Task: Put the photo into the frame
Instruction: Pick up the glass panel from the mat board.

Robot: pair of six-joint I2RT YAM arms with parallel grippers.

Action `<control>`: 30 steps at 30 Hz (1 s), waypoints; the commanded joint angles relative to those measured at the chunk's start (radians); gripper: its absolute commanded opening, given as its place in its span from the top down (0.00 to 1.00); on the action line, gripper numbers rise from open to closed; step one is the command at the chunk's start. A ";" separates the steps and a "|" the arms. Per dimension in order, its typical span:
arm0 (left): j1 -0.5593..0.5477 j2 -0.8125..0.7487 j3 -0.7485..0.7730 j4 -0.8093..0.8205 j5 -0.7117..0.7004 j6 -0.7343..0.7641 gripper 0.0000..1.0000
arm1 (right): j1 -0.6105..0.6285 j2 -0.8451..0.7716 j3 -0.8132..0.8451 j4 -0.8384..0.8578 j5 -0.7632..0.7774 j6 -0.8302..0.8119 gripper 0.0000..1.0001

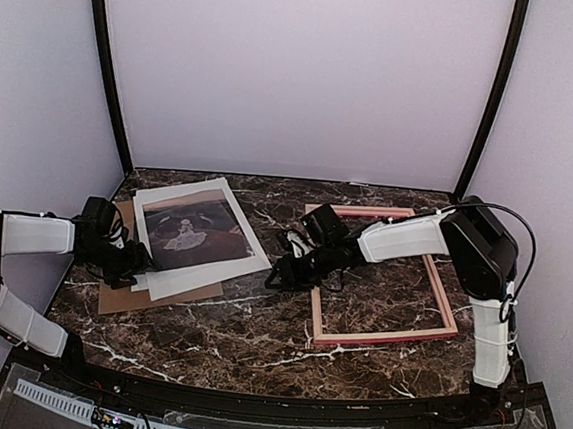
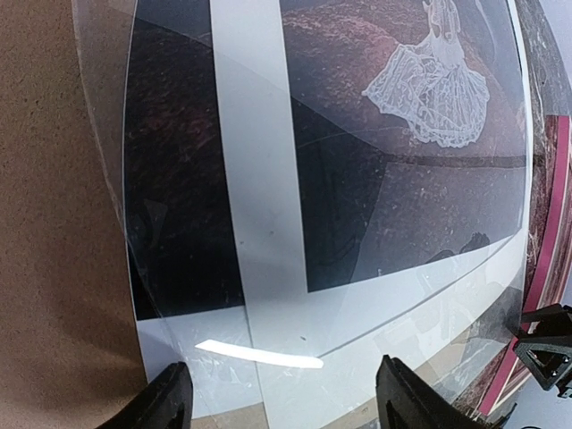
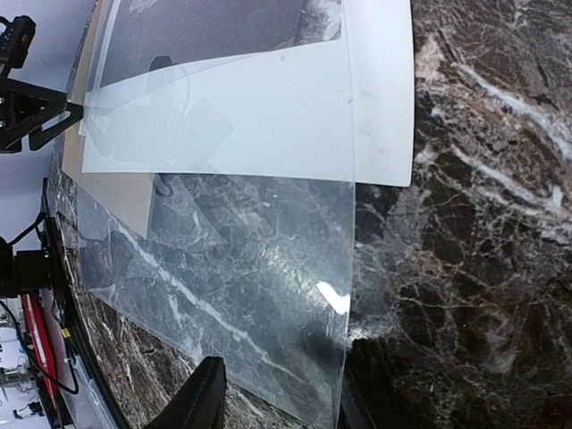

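Observation:
The photo (image 1: 197,229), white-bordered with a dark scene and a pale figure in a white dress (image 2: 433,89), lies face up at the left of the table. Its near border shows in the right wrist view (image 3: 295,116). The pink frame (image 1: 441,288) lies flat on the right, apart from the photo, and its edge shows (image 2: 547,223). My left gripper (image 1: 130,261) (image 2: 286,407) is open, its fingers straddling the near-left corner of the stack. My right gripper (image 1: 273,277) (image 3: 277,409) is open, with a corner of the clear sheet (image 3: 241,268) between its fingers.
A brown cardboard board (image 1: 119,295) (image 2: 54,223) lies under the photo and sticks out at the left and front. The clear sheet overlaps the photo and reaches onto the marble table (image 1: 254,357). Purple walls enclose the table on three sides.

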 commanded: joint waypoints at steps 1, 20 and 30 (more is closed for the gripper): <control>-0.001 -0.013 -0.022 0.018 0.022 0.022 0.27 | 0.009 -0.040 -0.019 0.077 -0.045 0.075 0.59; -0.003 -0.061 -0.001 0.024 0.018 0.073 0.17 | -0.035 -0.135 -0.023 0.107 -0.053 0.116 1.00; -0.109 -0.094 -0.023 0.138 0.116 0.023 0.08 | -0.097 -0.277 -0.093 0.146 -0.070 0.168 1.00</control>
